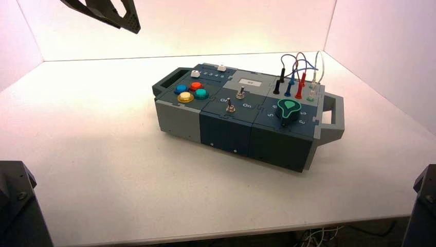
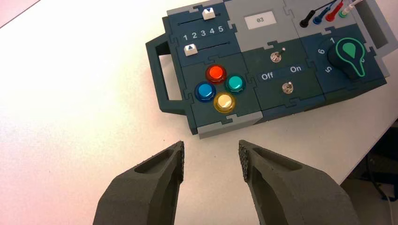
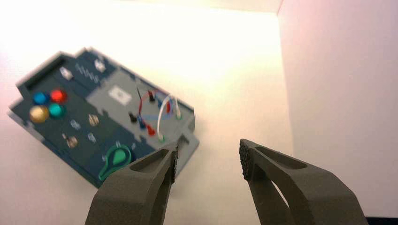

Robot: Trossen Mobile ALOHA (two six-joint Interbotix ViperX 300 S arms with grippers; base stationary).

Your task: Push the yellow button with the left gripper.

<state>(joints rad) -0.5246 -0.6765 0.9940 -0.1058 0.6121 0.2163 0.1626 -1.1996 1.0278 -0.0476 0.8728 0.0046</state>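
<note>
The yellow button (image 1: 185,96) sits at the front of a cluster of round buttons at the left end of the box (image 1: 177,116), beside a blue, an orange-red and a teal one. My left gripper (image 1: 110,13) hangs high above the table, near the left end of the box. In the left wrist view it (image 2: 211,152) is open and empty, with the yellow button (image 2: 224,102) well beyond its fingertips. My right gripper (image 3: 209,154) is open and empty, held high off the box's right end; the yellow button (image 3: 38,114) shows far off.
The box has two white sliders (image 2: 190,49), a small display (image 2: 260,19) reading 03, two toggle switches (image 2: 276,56), a green-marked knob (image 2: 349,56) and plugged wires (image 1: 298,77). Handles stick out at both ends. White walls enclose the table.
</note>
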